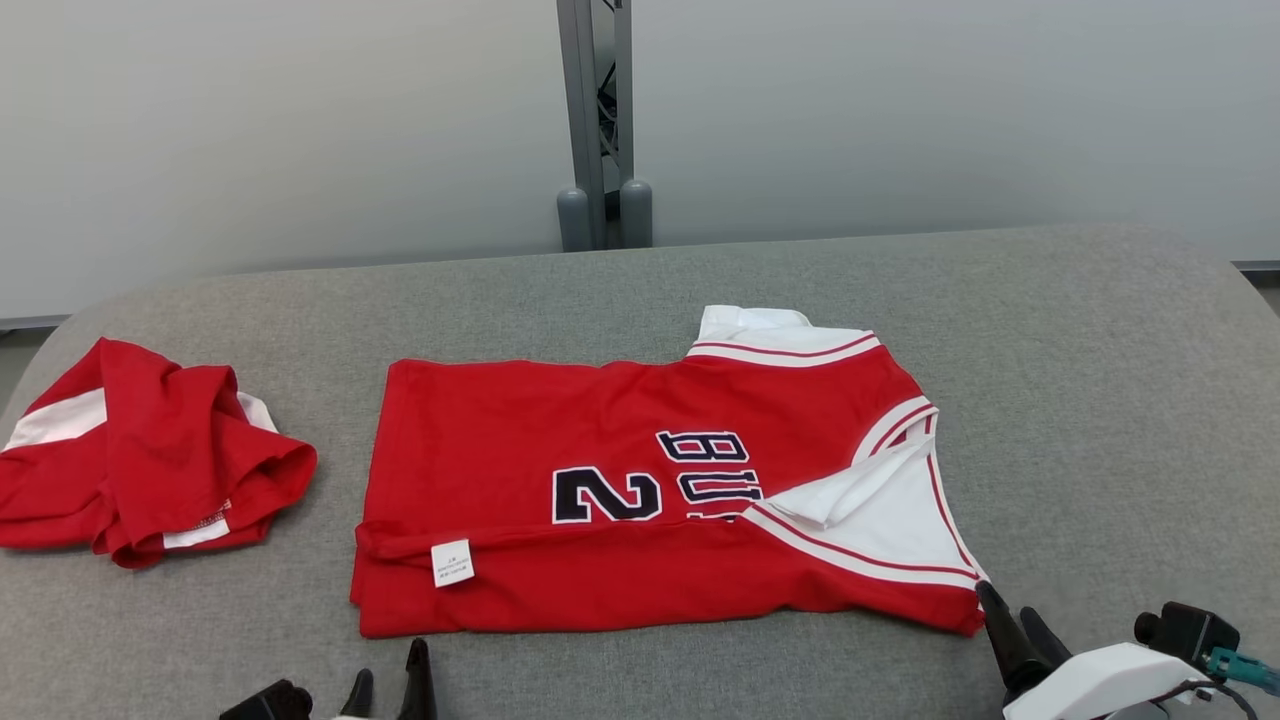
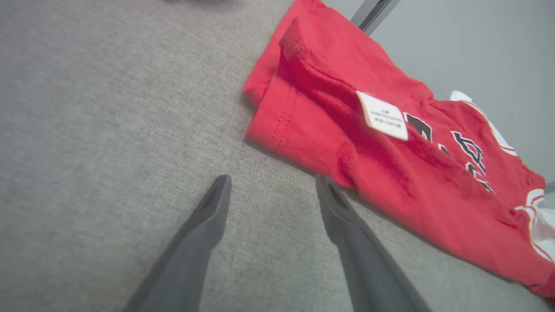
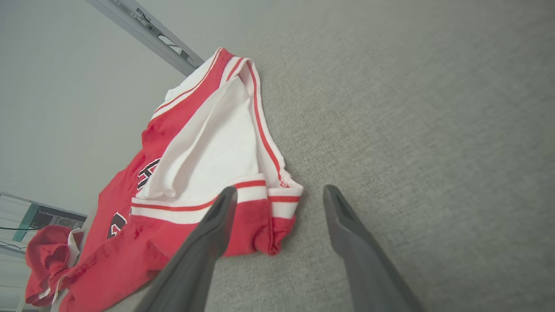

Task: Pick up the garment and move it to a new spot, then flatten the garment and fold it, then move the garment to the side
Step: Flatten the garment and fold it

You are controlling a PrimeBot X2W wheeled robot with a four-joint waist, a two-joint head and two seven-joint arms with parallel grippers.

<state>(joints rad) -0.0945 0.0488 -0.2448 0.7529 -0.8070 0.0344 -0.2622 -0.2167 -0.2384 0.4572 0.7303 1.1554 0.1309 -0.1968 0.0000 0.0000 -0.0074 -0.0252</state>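
Lying half-folded on the grey table: red jersey | left tool and right tool gape wide, empty, by its near edge | risk: pinching one layer could drag the fold open.

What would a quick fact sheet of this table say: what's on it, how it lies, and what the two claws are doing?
surface: grey fabric-covered table
main garment: red jersey, spread mid-table, near edge folded over, white label showing
second garment: red and white, crumpled at the robot's left
left gripper: open, empty, by the jersey's near left corner
right gripper: open, empty, at the jersey's near right corner
behind: metal post
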